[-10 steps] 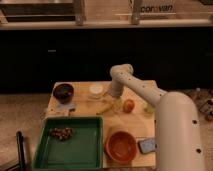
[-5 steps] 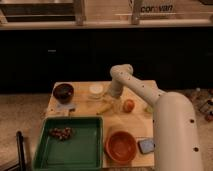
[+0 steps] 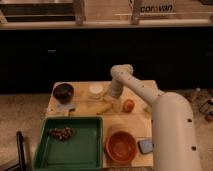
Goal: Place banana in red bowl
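With the gripper [image 3: 111, 100] at the banana [image 3: 103, 108], its hold not discernible, a shallow pinch could let it slip before reaching the red bowl [image 3: 121, 146].

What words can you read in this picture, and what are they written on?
"con van": dark letters on the panel at the top right; one letter in the middle is too blurred to read.
No other text can be read: none on the red bowl, the tray or the gripper, which is right by the banana.
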`<state>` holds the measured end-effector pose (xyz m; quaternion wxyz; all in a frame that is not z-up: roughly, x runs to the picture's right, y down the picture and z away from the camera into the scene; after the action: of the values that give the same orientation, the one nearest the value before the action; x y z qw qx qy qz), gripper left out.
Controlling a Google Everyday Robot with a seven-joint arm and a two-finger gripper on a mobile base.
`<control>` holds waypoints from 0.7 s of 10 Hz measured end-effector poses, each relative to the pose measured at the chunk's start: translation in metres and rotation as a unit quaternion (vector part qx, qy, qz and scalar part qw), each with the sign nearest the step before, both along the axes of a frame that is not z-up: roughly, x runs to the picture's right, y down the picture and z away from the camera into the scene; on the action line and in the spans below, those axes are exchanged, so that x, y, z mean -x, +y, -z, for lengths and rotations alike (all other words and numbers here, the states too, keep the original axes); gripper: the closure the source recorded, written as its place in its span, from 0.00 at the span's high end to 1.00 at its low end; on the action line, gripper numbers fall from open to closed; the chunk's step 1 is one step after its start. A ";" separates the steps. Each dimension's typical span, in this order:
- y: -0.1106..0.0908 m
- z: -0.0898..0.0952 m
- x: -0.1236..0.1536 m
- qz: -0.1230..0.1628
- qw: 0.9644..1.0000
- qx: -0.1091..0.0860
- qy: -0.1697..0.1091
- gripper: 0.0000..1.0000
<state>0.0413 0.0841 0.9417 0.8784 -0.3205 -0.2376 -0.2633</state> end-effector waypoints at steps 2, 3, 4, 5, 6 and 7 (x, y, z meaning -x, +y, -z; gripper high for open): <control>0.003 0.000 0.002 0.008 1.000 0.004 0.000 0.58; 0.005 -0.001 0.007 0.014 1.000 0.006 -0.002 0.48; 0.007 -0.001 0.010 0.018 1.000 0.007 -0.004 0.37; 0.009 0.000 0.011 0.021 1.000 0.009 -0.006 0.28; 0.010 0.001 0.012 0.025 1.000 0.010 -0.008 0.17; 0.010 0.002 0.016 0.029 0.999 0.011 -0.011 0.07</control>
<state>0.0257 0.0943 0.9402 0.8640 -0.3335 -0.2409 -0.2902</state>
